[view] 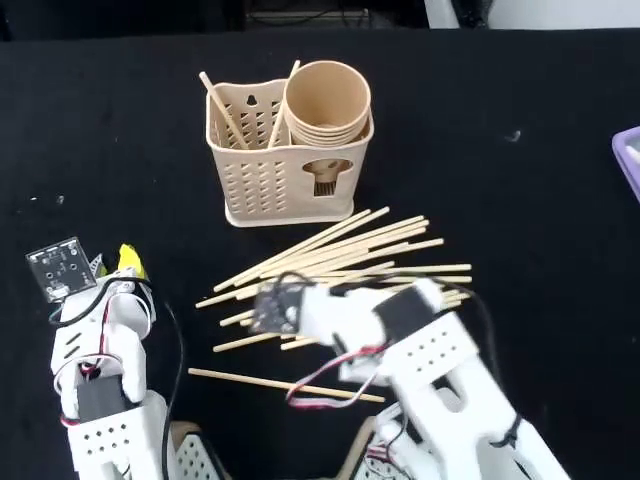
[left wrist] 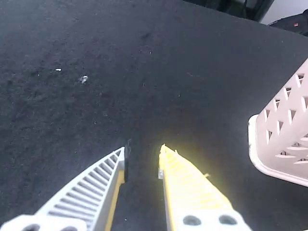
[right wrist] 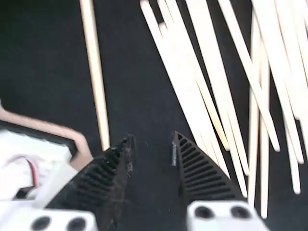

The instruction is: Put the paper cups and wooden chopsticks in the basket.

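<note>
Black tabletop: we see cups, two chopsticks in the basket, many more beside it; left tool and right tool slightly parted, empty.

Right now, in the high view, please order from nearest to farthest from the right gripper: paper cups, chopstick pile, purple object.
1. Chopstick pile, beside the right gripper.
2. Paper cups, in the basket, farther back.
3. Purple object, at the view's right edge.
</note>
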Tool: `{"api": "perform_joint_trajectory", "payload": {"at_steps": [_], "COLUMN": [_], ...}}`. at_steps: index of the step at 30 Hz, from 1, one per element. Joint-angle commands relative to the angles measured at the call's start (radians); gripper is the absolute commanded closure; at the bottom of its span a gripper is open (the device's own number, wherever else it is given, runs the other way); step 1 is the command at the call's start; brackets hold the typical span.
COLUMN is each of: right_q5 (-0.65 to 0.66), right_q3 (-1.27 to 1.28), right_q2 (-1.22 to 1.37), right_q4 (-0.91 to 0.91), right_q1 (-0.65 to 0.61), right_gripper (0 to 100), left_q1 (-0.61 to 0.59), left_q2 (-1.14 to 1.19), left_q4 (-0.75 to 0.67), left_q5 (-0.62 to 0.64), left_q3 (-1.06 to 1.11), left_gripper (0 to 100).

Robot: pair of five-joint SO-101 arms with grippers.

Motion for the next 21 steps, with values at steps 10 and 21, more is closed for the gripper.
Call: {"api": "perform_joint_trajectory", "payload": {"at_steps": [10,21], "right_q5": [-0.21,-0.169], "right_q3": [0.174,0.113], "right_q2": [-0.013,0.275], "right_q4": [-0.189,-0.226], "right_q1": [-0.328,-0.359], "right_gripper": [87.5,87.5], "left_q1": [-0.073,-0.071], "left_q2": [0.008,0.002], "left_q4": [0.009,0.006], "left_q5": [0.081,0.081], "left_q3": [-0.015,-0.013], "left_gripper": [87,87]}}
